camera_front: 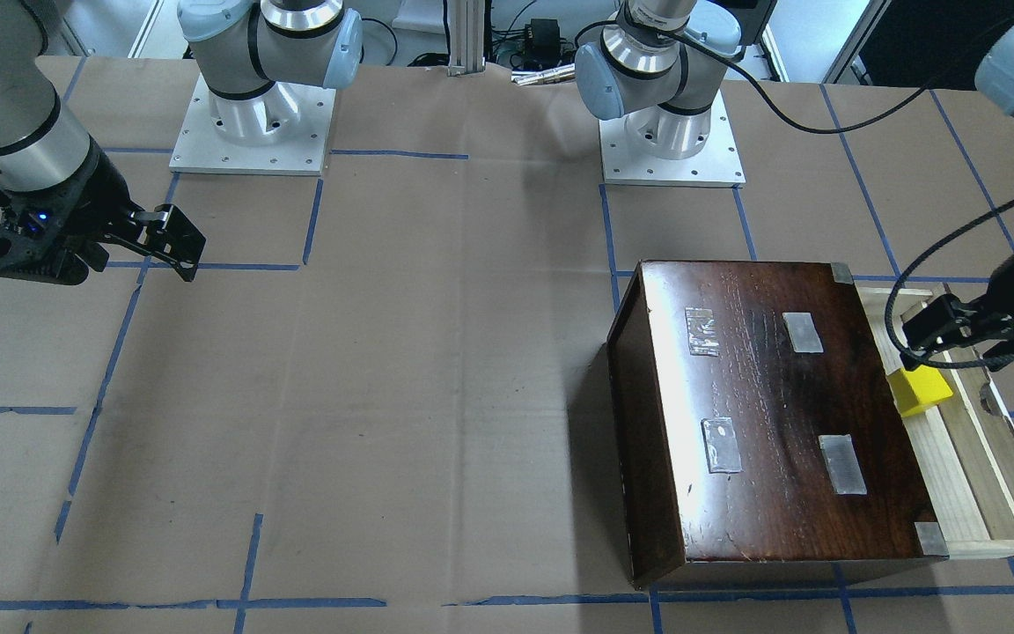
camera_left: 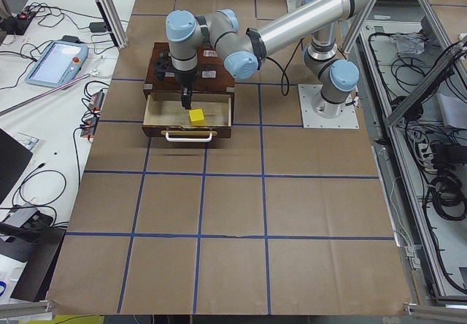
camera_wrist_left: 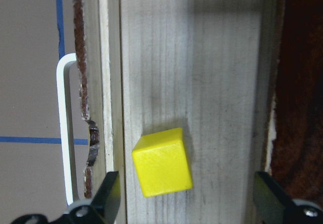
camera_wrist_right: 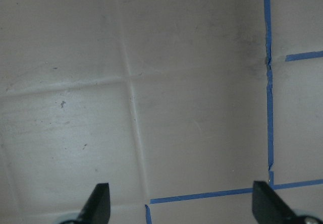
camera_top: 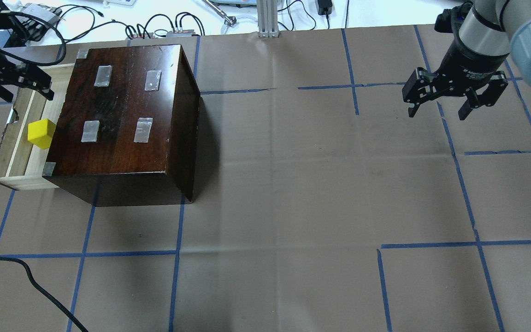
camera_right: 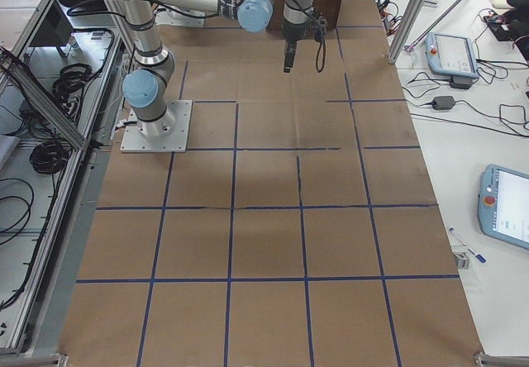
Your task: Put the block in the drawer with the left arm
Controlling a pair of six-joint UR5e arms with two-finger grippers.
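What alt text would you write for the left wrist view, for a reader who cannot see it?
A yellow block lies free on the pale floor of the open drawer, between open jaws at the bottom corners.

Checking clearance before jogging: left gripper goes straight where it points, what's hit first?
Probably the block, lying on the drawer floor between the left gripper's open jaws, close to one finger; depth unclear.

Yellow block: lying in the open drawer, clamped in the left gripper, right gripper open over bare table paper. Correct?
Not quite. The left gripper is not clamped on the yellow block: its jaws stand wide open either side, touching neither face, as the left wrist view shows. The rest holds: the block lies in the open drawer, and the right gripper is open over bare table paper.
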